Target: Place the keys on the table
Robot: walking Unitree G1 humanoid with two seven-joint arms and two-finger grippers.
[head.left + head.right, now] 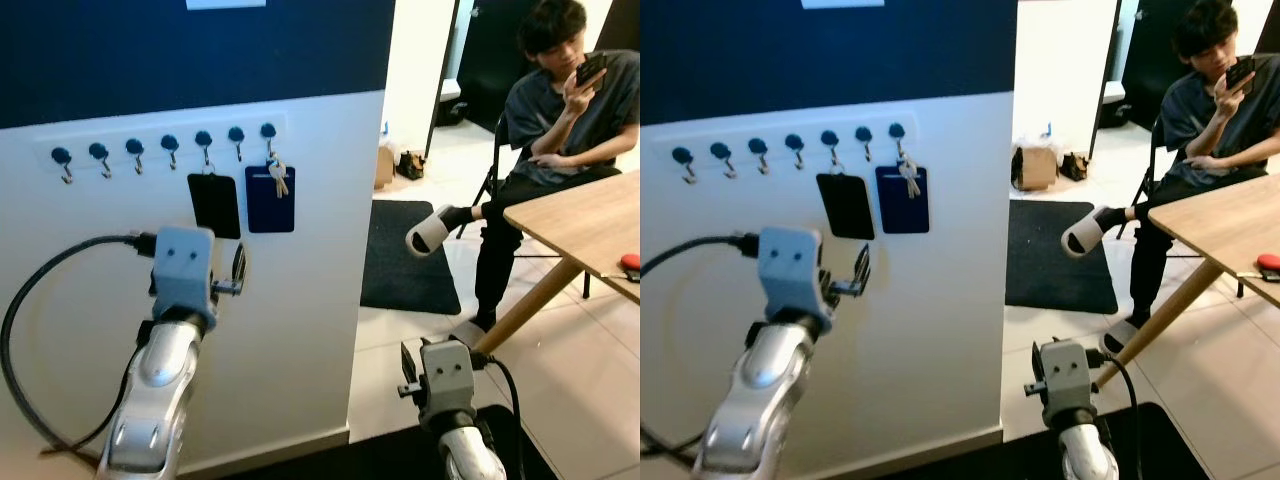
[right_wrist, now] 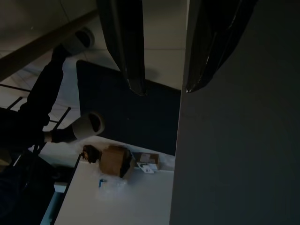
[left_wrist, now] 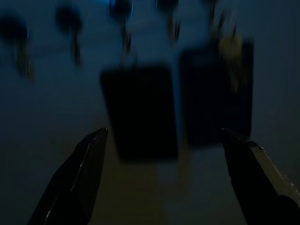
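Seven hooks (image 1: 169,144) upper left; two pouches (image 1: 213,204) hang beside keys (image 1: 278,178). Left gripper (image 3: 164,140) released, right gripper (image 2: 164,89) released.

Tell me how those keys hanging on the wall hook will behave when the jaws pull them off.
The keys hang loose from the rightmost hook, in front of a blue card holder, so they will probably swing and jingle. The bunch looks small, likely light. The metal may slip between the left gripper jaws, which are open.
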